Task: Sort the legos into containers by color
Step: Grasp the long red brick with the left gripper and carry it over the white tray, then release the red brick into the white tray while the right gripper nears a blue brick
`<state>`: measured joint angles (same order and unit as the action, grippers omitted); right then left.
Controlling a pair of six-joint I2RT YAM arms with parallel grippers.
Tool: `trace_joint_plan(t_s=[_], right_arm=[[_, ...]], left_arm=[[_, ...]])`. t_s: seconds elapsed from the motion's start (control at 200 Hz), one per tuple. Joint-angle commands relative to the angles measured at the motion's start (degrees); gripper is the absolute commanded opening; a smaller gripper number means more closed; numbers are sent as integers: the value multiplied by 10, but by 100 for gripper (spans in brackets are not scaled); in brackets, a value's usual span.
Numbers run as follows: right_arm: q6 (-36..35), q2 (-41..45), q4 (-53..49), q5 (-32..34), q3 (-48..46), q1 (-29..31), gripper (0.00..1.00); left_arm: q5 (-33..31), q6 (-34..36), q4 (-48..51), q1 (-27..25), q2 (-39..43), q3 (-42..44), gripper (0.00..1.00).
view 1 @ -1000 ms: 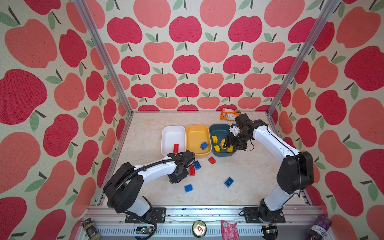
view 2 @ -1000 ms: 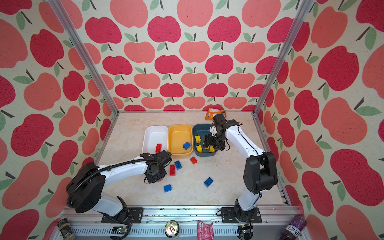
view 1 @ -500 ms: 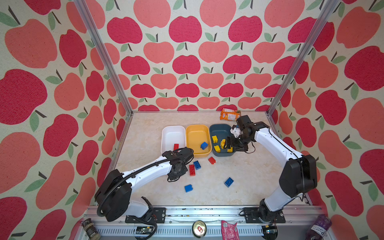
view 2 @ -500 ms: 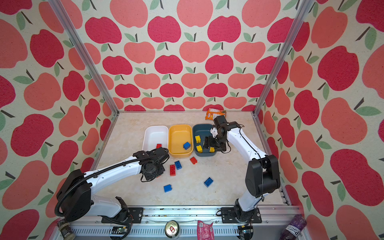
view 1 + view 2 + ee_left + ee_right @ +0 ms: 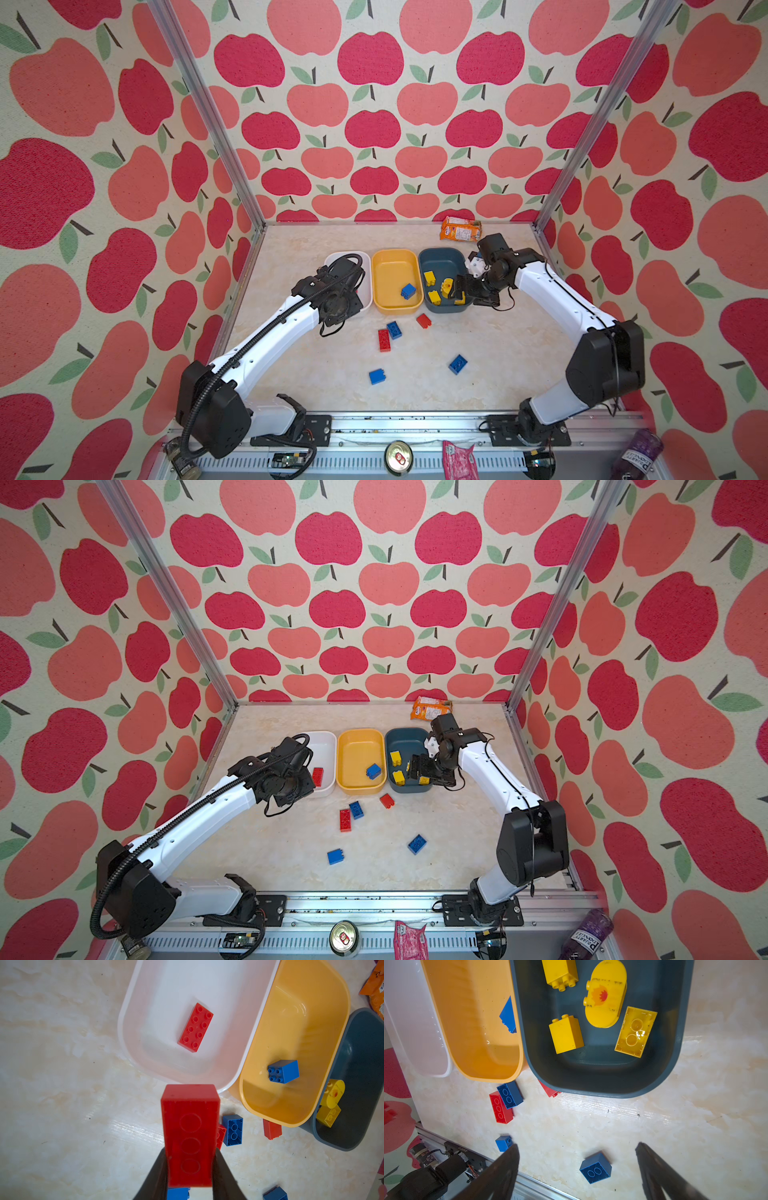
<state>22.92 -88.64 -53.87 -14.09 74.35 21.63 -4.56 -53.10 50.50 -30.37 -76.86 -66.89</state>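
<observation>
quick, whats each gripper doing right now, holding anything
Left gripper: closed on a red brick.
Right gripper: open, holding nothing.

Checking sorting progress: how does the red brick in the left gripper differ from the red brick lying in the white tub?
The held red brick is clamped between the left gripper's fingers; the tub's red brick lies free on the white tub's floor. The held one shows its hollow underside to the wrist camera; the other shows its studs. Both are red long bricks.
</observation>
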Motion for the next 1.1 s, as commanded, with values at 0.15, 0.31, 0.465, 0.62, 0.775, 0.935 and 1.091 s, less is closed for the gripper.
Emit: trace_joint_plan(t_s=[0.15, 0.31, 0.465, 0.62, 0.775, 0.935, 1.091], right_arm=[[32, 51, 1, 5, -31, -3, 91], [43, 69, -2, 13, -40, -3, 92], [55, 84, -4, 20, -51, -3, 92], [66, 95, -4, 27, -58, -3, 92], [74, 105, -5, 32, -62, -2, 92], [83, 111, -3, 36, -69, 1, 92], [92, 116, -1, 40, -76, 7, 92]], left_arm=[[83, 170, -24, 78, -99, -71, 15], [100, 237, -19, 109, -163, -107, 15], [88, 287, -3, 125, -221, -137, 15], [78, 319, -3, 131, -261, -148, 16], [60, 334, -1, 137, -285, -152, 16], [59, 342, -3, 142, -296, -149, 25], [57, 345, -3, 143, -297, -149, 39]])
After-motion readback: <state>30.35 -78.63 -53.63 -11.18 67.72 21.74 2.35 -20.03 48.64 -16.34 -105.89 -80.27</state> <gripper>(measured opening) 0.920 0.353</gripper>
